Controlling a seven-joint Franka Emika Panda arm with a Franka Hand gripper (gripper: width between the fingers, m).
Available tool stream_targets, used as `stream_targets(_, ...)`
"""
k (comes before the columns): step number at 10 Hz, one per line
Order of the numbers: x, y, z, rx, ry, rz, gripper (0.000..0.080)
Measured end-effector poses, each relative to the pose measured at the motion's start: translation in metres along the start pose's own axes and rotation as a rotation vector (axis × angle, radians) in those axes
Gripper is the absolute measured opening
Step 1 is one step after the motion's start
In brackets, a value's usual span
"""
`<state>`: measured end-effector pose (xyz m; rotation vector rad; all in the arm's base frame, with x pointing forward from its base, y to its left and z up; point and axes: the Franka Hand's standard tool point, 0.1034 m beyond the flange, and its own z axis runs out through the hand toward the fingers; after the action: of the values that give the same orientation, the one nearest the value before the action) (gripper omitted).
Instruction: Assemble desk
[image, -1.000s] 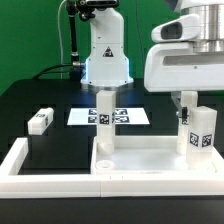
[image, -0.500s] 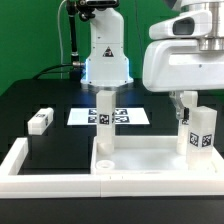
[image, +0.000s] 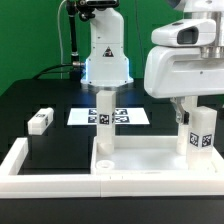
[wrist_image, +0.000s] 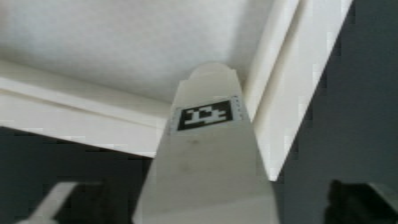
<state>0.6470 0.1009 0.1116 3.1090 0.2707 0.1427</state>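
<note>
A leg (image: 201, 130) standing in the top (image: 150, 160) near the table's front edge is hovered over by the gripper (image: 186, 106), finger state unclear, so misaligned seating could be caused by tilt.

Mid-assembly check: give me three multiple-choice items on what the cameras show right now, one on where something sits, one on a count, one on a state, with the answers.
1. Where does the loose leg lie?
A. on the black table, toward the exterior view's left
B. inside the desk top
C. on the marker board

2. How many legs stand upright on the desk top?
A. none
B. three
C. four

3. How is the leg under the gripper posed?
A. lying flat
B. upright
C. upside down on the table

Answers: 1 A, it rests apart from the desk top on dark surface. 2 B, one at the far left corner, two at the right. 3 B, it stands tag-side out.
</note>
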Motion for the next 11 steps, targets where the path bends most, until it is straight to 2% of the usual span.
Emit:
stream_targets(2,-0.0001,0.0002,0.0001,0.000,0.000,0.112,0.0284)
stream_targets(6,0.0000,0.0003,0.0003,0.001,0.000,0.368,0.0288)
stream_targets(11,0.0020,0.0036,0.0004,-0.004,-0.024,0.948,0.0289)
